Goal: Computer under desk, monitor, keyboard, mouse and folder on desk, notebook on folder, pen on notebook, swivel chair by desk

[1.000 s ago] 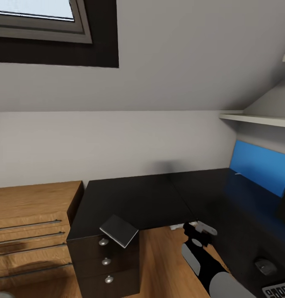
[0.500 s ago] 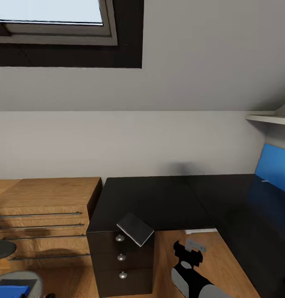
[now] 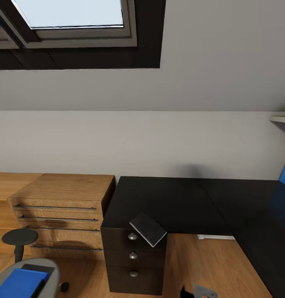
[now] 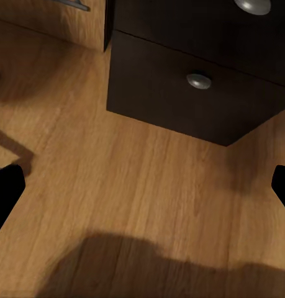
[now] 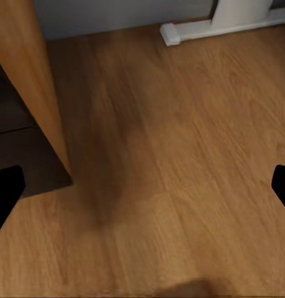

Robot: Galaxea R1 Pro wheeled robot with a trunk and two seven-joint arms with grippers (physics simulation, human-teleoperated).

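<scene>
On the swivel chair (image 3: 32, 278) seat lies the folder (image 3: 19, 283), unmoved; notebook (image 3: 148, 229) overhangs the desk (image 3: 167, 198) corner, probably unstable; both my grippers (image 4: 142, 186) (image 5: 142, 186) spread wide, empty; stacking remains.

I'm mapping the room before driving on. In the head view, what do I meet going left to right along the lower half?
Blue folder on the swivel chair → light-wood cabinet → grey notebook at the drawer unit's top edge → black desk.
</scene>
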